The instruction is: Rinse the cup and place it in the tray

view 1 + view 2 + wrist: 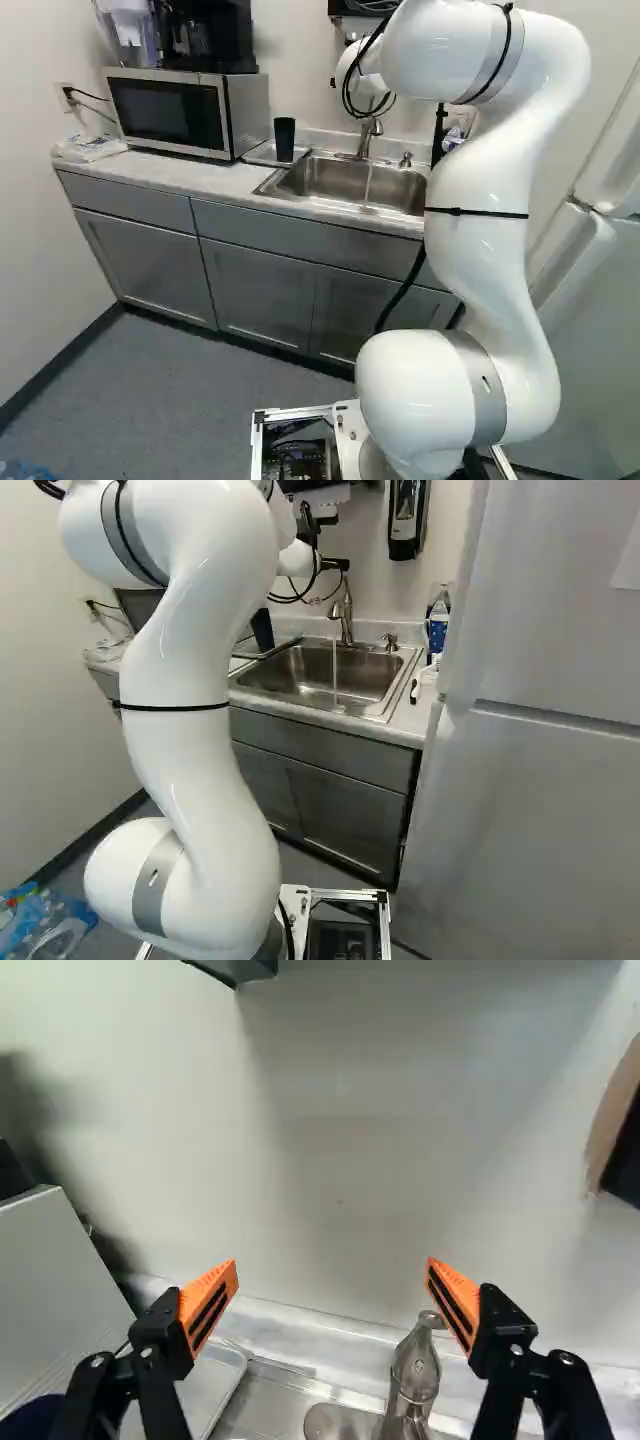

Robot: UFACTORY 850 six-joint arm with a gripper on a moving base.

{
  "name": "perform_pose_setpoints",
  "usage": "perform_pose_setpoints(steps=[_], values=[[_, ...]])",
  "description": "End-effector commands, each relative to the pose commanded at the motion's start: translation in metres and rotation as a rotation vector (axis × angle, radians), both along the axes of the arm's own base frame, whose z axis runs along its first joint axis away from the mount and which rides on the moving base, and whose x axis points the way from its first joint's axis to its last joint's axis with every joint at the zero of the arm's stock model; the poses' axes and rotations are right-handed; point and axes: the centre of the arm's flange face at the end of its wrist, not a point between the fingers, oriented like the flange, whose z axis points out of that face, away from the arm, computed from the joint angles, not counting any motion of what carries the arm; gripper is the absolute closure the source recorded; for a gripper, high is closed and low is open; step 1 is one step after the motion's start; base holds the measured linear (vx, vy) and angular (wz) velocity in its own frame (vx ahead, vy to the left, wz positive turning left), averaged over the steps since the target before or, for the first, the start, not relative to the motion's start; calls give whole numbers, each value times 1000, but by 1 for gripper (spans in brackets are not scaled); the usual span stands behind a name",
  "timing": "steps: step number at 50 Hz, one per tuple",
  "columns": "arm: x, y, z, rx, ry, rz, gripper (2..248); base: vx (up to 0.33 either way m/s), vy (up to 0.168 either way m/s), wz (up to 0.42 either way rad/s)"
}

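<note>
One black cup [284, 139] is standing upright on the tray [255, 158] beside the sink [265, 188], its long axis vertical, wider end up. It is sitting outside the widely parted, empty fingers [208, 1305]. The wrist view is cutting it off to a dark curve; its inside is staying hard to make out.

The cup [284, 139] is black, the tray [214, 1384] and sink [335, 180] silvery, the worktop [205, 178] pale grey, the cupboards [150, 265] darker grey, the microwave [246, 110] silver around a black door [165, 112], the fridge [530, 820] whitish, the floor [200, 400] blue-grey, the arm [475, 240] white with grey bands [481, 385], and the pads [222, 1282] orange with black stripes.
</note>
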Motion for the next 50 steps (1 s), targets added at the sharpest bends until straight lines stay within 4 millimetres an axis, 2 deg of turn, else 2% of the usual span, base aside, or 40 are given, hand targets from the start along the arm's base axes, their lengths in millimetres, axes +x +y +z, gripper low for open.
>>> perform_pose_setpoints(steps=[50], values=[[-7, 6, -4, 6, 65, 10, 3, 0, 0, 0]])
